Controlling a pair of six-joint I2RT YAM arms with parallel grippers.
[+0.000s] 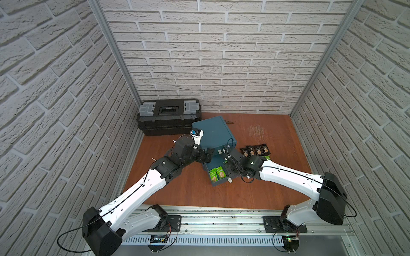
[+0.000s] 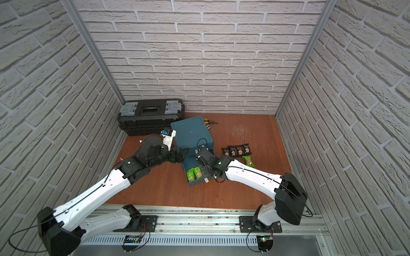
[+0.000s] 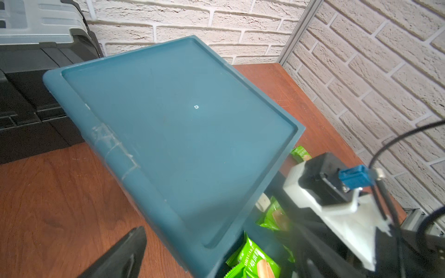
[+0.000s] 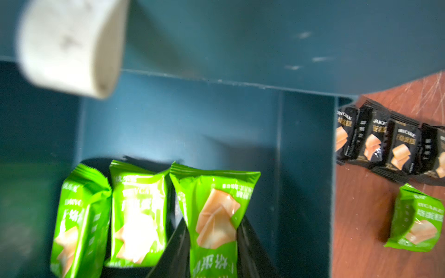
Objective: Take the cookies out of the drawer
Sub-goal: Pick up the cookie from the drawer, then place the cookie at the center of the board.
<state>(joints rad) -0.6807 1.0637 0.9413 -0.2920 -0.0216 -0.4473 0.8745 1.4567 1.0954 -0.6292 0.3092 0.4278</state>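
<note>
Teal cabinet: a small plastic drawer unit [image 1: 214, 133] stands on the reddish wooden table [image 1: 188, 195], angled, with its lowest drawer [image 1: 218, 180] pulled out toward the robot.
Cookies in the drawer: bright green packets [image 4: 138, 214] lie side by side on the drawer floor, each picturing a tan biscuit; the right wrist view shows three, both top views show two beside the arm.
Held cookie: one green packet [image 4: 214, 216] sits between the two dark fingers of the right gripper [image 4: 212, 243], pinched at its lower half.
Right gripper: narrowed onto that packet, reaching down into the open drawer.
Cookies on the table: four black packets [image 1: 255, 150] lie in a touching row just beside the cabinet, on the right arm's side; one green packet [image 2: 248, 160] lies near them, closer to the robot.
Left gripper: beside the cabinet's left wall [image 1: 207, 155]; only one dark finger [image 3: 120, 257] shows in its wrist view, but it stands wide open.
White knob: a pale round drawer pull [image 4: 69, 45], blurred, above the open drawer.
Toolbox: black with grey latches [image 1: 169, 116], against the back wall, left of the cabinet.
Pliers: yellow-handled [image 2: 209, 121], on the table behind the cabinet.
</note>
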